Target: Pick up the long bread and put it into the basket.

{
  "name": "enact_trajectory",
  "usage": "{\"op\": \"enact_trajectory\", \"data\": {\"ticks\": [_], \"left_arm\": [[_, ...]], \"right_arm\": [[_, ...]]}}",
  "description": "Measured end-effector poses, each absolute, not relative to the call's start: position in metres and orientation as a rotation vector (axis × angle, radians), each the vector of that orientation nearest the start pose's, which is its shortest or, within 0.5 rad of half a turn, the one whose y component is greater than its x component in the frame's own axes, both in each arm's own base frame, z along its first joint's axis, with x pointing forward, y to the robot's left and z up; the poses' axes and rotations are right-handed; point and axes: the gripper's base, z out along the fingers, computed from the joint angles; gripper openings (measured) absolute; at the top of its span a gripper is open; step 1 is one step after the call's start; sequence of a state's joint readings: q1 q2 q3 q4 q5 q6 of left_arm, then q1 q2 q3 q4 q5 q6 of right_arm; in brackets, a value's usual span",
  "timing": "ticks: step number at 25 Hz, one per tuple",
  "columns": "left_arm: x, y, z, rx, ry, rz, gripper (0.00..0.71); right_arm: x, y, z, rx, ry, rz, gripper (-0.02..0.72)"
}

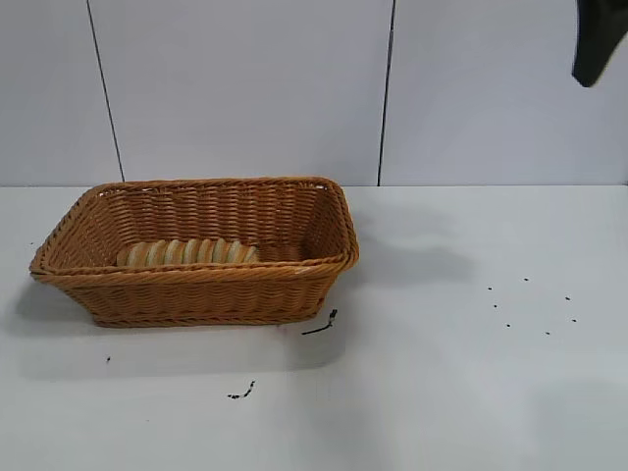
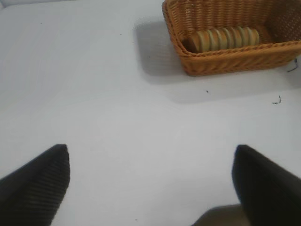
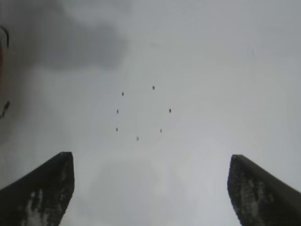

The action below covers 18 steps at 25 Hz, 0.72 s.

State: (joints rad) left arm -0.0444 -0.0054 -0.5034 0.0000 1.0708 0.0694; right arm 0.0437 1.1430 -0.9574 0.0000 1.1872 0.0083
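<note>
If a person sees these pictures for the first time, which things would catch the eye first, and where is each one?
First is the orange-brown woven basket, on the left part of the white table. Inside it, along the near wall, lies the long bread with its crosswise ridges. Next, the right hand hangs open and empty above a ring of small dark dots on the table, to the right of the basket.

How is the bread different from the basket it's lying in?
The long bread is pale tan-yellow with darker crosswise stripes; the basket is orange-brown all over. The bread is a small rounded log, while the basket is a big box shape with sloping sides, much longer than the bread. The bread is solid; the basket is open on top and holds the bread inside. Both have a ridged surface and lie lengthwise the same way.
</note>
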Motion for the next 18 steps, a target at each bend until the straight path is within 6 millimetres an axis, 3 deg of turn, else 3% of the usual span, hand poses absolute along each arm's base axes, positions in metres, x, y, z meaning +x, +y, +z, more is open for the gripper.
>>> {"op": "enact_trajectory", "data": {"ticks": [5, 9, 13, 18], "left_arm": [[-0.007, 0.0, 0.277, 0.116, 2.042, 0.016, 0.696], [-0.007, 0.0, 0.277, 0.116, 2.042, 0.016, 0.696], [-0.007, 0.0, 0.277, 0.116, 2.042, 0.016, 0.696], [-0.007, 0.0, 0.277, 0.116, 2.042, 0.016, 0.696]], "right_arm": [[0.119, 0.005, 0.278, -0.048, 2.706, 0.016, 0.609], [0.072, 0.003, 0.265, -0.046, 2.506, 0.021, 0.609], [0.039, 0.002, 0.272, -0.05, 2.296, 0.023, 0.609], [0.017, 0.001, 0.276, -0.047, 2.151, 0.025, 0.609]]}}
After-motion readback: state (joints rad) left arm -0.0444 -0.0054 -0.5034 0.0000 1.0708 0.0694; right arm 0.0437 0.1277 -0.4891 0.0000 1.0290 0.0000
